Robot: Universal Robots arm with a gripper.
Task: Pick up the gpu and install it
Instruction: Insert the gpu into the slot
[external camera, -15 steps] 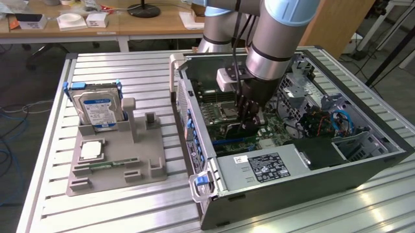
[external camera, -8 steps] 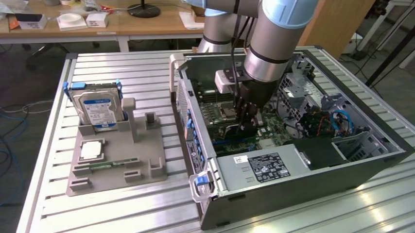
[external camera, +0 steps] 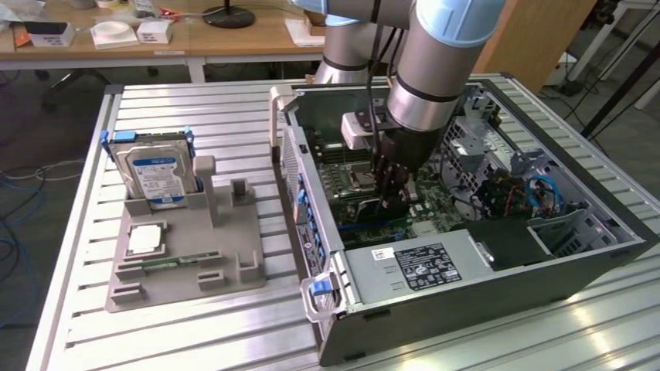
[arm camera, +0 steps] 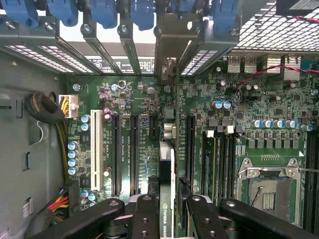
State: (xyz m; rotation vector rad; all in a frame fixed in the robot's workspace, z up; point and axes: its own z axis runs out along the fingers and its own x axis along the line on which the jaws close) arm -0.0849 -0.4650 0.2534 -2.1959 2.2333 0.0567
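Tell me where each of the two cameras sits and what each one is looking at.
Exterior view: off the arm, above the slatted table, looking down at the open computer case and the grey parts holder; the arm reaches into the case.
Wrist view: on the wrist, looking past the claw onto the motherboard; the claw's fingers grip the gpu edge-on.
Shared: case interior, motherboard, claw.
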